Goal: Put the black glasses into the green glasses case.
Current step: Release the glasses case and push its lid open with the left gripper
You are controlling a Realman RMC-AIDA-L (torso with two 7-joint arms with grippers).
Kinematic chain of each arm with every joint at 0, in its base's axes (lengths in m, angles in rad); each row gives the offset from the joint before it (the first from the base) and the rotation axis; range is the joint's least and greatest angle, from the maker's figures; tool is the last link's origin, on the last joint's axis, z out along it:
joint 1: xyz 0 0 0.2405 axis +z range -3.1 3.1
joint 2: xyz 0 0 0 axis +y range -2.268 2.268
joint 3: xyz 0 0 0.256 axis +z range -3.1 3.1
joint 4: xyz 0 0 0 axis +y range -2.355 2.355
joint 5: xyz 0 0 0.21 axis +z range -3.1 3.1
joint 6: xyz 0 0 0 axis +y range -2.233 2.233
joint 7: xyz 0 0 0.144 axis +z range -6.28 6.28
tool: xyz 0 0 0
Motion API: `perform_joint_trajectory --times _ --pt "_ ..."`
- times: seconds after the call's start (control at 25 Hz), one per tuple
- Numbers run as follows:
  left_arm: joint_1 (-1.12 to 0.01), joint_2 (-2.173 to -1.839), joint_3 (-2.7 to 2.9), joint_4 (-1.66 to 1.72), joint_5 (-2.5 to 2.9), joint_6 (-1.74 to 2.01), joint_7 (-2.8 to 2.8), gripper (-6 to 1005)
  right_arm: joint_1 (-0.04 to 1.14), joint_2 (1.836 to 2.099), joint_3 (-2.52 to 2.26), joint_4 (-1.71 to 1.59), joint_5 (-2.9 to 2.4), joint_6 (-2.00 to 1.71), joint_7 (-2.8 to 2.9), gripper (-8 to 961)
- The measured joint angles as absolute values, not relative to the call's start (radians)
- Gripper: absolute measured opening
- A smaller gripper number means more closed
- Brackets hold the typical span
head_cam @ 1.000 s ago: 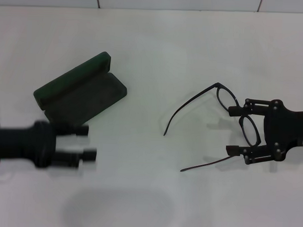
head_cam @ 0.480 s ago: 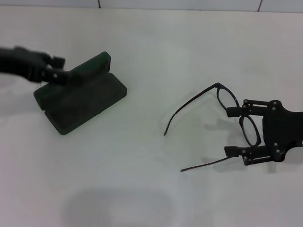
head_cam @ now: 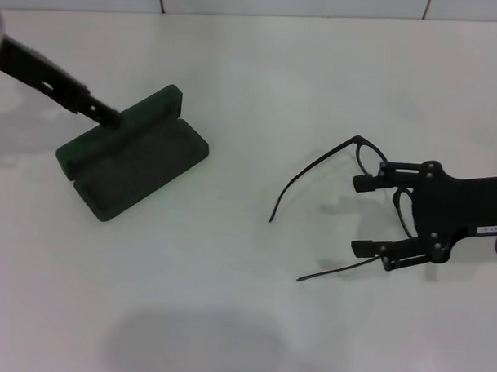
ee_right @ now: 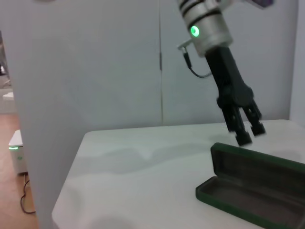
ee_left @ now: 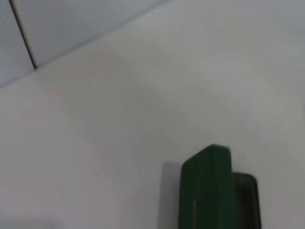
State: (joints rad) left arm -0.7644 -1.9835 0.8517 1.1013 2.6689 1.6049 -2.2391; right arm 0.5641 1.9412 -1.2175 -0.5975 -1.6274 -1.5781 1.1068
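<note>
The black glasses [head_cam: 355,140] lie open on the white table at the right, temple arms pointing left. My right gripper [head_cam: 362,215] is open and low over them, its fingers either side of the nearer lens, which the gripper body partly hides. The green glasses case [head_cam: 131,153] lies open at the left, lid up, grey lining showing. It also shows in the left wrist view [ee_left: 207,188] and the right wrist view [ee_right: 252,191]. My left gripper [head_cam: 110,117] reaches in from the upper left. In the right wrist view it [ee_right: 248,132] is open, fingertips just above the lid's edge.
The white table [head_cam: 244,300] lies bare between the case and the glasses. A tiled wall [head_cam: 288,1] runs along the far edge. In the right wrist view the table's edge [ee_right: 71,167] drops off, with a floor beyond.
My left arm swung from the front left up and back to the case lid's far side. My right gripper slid left over the glasses. The glasses and the case stayed put.
</note>
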Motion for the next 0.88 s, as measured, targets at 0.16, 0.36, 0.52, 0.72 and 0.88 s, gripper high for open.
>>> perform_joint_trajectory --times 0.16,0.36,0.52,0.72,0.88 --pt "-0.786 -1.988 0.952 1.025 2.687 1.527 -2.25 870 0.562 1.942 -1.217 -0.598 -1.631 -1.577 1.113 862" --pt "-0.787 -1.995 1.006 1.003 2.693 1.49 -2.267 847 0.56 1.942 -1.218 -0.598 -1.632 -1.574 1.116 862" --pt "-0.786 -1.998 1.007 1.008 2.697 1.481 -2.263 817 0.56 1.943 -1.218 -0.598 -1.632 -1.574 1.116 862" --pt "-0.776 -2.001 1.054 1.015 2.707 1.467 -2.248 779 0.559 1.944 -1.218 -0.598 -1.632 -1.574 1.117 862" --pt "-0.756 -2.02 1.063 1.054 2.726 1.449 -2.244 729 0.559 1.944 -1.218 -0.597 -1.632 -1.574 1.117 862"
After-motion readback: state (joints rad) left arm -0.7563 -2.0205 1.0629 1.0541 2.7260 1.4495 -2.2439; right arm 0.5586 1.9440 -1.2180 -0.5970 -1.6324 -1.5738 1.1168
